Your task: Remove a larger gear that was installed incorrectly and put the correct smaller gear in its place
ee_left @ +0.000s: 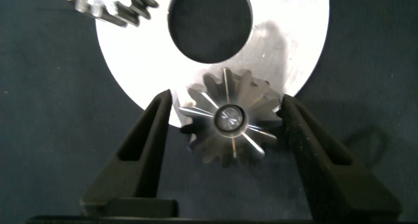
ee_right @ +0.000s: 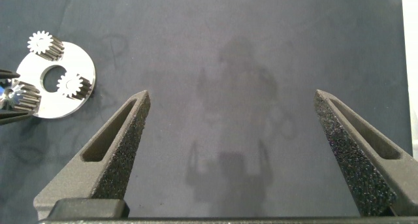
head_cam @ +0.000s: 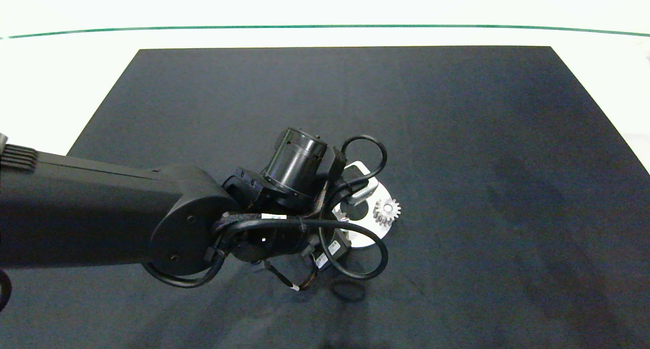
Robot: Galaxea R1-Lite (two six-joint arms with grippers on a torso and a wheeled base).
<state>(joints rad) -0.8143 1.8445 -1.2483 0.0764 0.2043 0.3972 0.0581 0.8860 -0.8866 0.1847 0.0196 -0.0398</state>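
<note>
The left gripper [ee_left: 225,119] has its fingers spread on both sides of the larger gear [ee_left: 228,123], which sits at the edge of the round silver plate [ee_left: 130,61], not squeezing it yet. It could slip out if the fingers close crooked on the pointy teeth. The right gripper [ee_right: 232,119] hangs wide open over the dark mat [ee_right: 261,54], holding nothing (the head view hides the big gear under the arm, and shows only one small gear [head_cam: 387,210] whole).
</note>
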